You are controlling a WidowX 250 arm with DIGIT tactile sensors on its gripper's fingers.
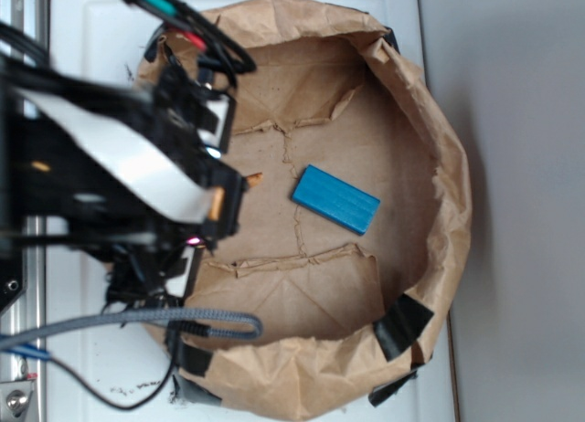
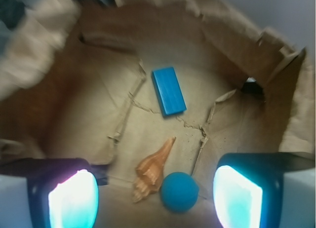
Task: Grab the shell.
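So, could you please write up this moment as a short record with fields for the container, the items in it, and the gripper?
container: brown paper bag with rolled-down walls, torn floor flaps
shell: tan spiral shell, lying on the bag floor, point toward the blue block
ball: teal ball, right beside the shell's wide end
block: blue block, lying flat, apart from the shell
gripper: gripper open, above shell and ball, holding nothing
exterior view: only the shell's tip shows past the arm

A lab-style robot test bench is indicated: a torn brown paper bag is taped open on a white tabletop, beside exposed cables and a metal rail.
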